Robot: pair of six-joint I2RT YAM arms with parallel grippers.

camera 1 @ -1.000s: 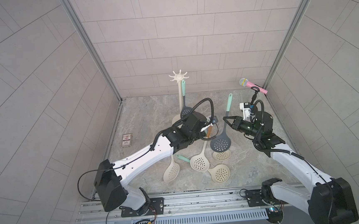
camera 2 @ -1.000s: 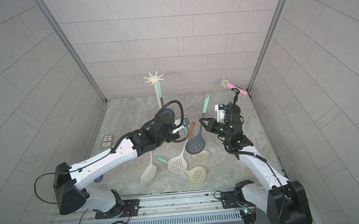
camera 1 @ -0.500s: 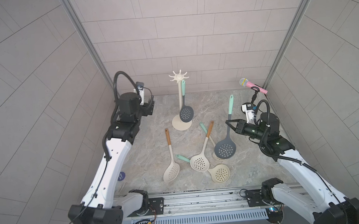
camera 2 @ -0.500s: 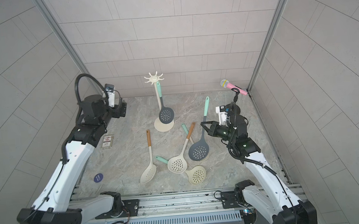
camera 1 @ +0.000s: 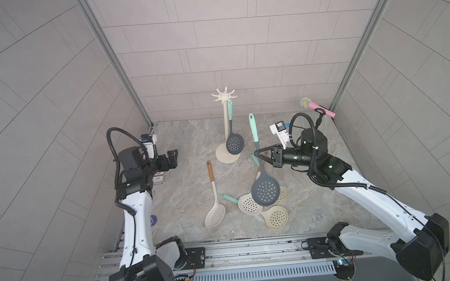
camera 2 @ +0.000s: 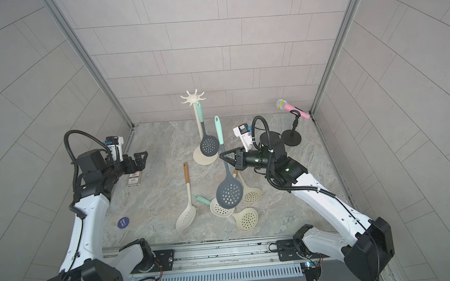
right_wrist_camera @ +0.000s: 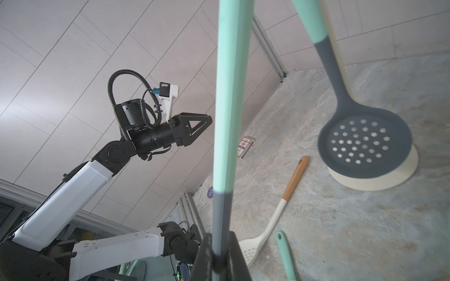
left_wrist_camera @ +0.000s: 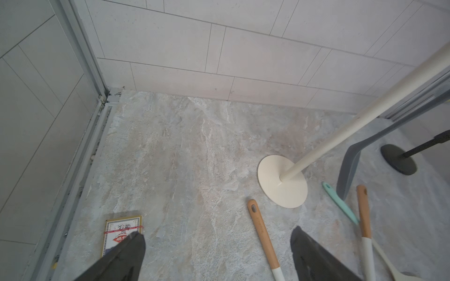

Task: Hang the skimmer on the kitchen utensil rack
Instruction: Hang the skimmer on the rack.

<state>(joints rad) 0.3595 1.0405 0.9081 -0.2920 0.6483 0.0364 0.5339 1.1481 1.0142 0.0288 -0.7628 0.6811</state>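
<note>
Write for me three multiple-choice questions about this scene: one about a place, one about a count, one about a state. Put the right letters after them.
1. Where is the pink microphone?
A) on a black stand in the far right corner
B) flat on the table
C) fixed to the back wall

2. How many skimmers hang on the kitchen utensil rack?
A) none
B) one
C) three

3. What is the state of the right gripper?
A) open and empty
B) shut on the lifted skimmer
C) touching the rack

Answers:
1 A: the stand's clip holds it.
2 B: only the hanging skimmer is on a hook.
3 B: the fingers clamp its handle.
</note>
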